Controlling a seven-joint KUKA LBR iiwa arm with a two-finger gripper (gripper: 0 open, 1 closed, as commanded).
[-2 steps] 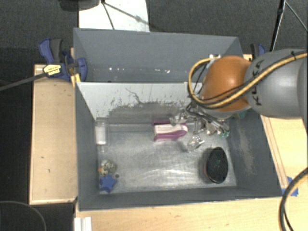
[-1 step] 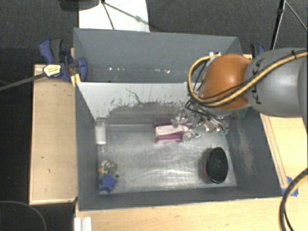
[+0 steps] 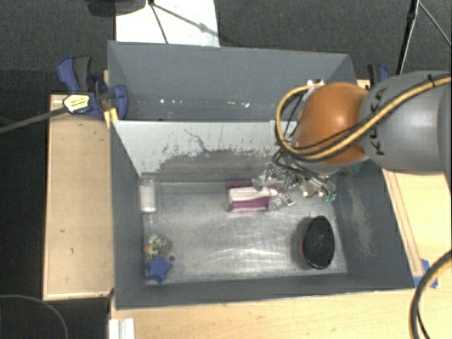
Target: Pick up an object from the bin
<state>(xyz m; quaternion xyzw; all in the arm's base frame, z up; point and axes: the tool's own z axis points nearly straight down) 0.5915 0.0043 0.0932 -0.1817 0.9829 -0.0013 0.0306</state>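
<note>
grey bin [image 3: 233, 90], contents from left to right. small clear cylinder [image 3: 147, 193], left side of the floor, by the wall. mottled ball [image 3: 156, 244] and blue piece [image 3: 158, 268], lower left corner, close together. purple and white box [image 3: 247, 198], centre, lying flat. gripper [image 3: 280, 191], low at the box's right end; whether it was wide or narrow could not be told. black oval object [image 3: 318, 242], lower right, apart.

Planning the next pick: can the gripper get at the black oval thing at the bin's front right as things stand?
Probably yes. The black oval thing lies alone on the bin floor, nothing over it, and the gripper hangs close by, beside the purple block.
</note>
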